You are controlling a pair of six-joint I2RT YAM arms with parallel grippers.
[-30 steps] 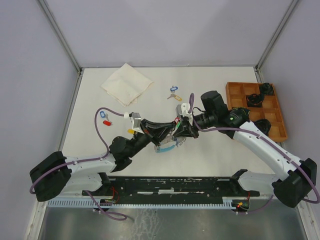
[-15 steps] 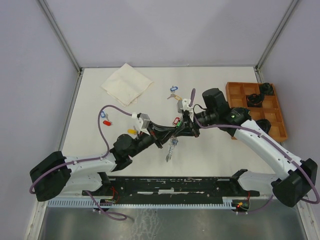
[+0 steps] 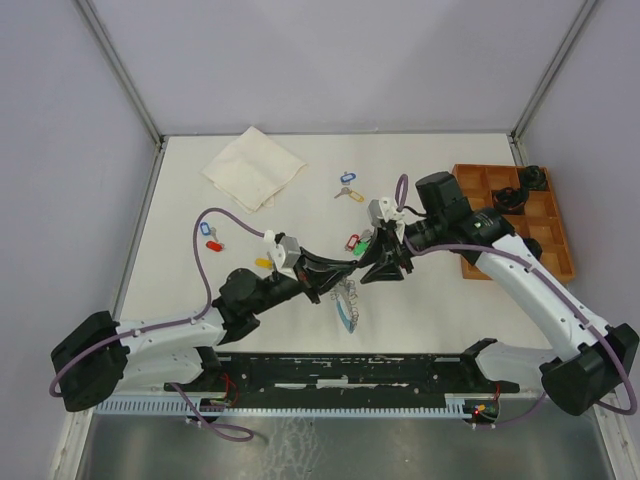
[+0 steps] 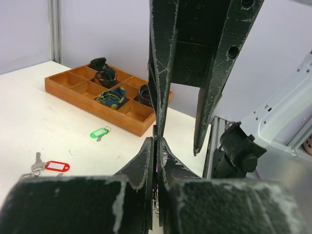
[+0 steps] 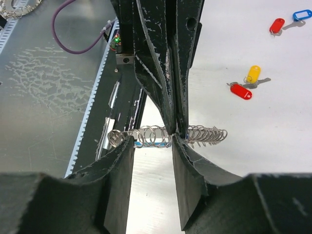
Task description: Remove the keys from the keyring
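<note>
The left gripper (image 5: pixel 173 129) was pinched shut on the keyring (image 5: pixel 200 134), a large loop of silvery coiled wire and light-blue band, and held it just above the white table (image 3: pixel 430 320) between the two arms. The loop's long axis ran crosswise to the right gripper (image 5: pixel 152 142). That gripper's jaws stood apart, with the coil right at their tips (whether any key still hung on it was too small to tell). The right arm was therefore the nearer free one, facing the loop squarely. A red-tagged silver key (image 5: pixel 241 91) and a yellow-tagged silver key (image 5: pixel 252 74) lay loose, well apart from the loop. The near table edge was close, and the open room lay farther in.
</note>
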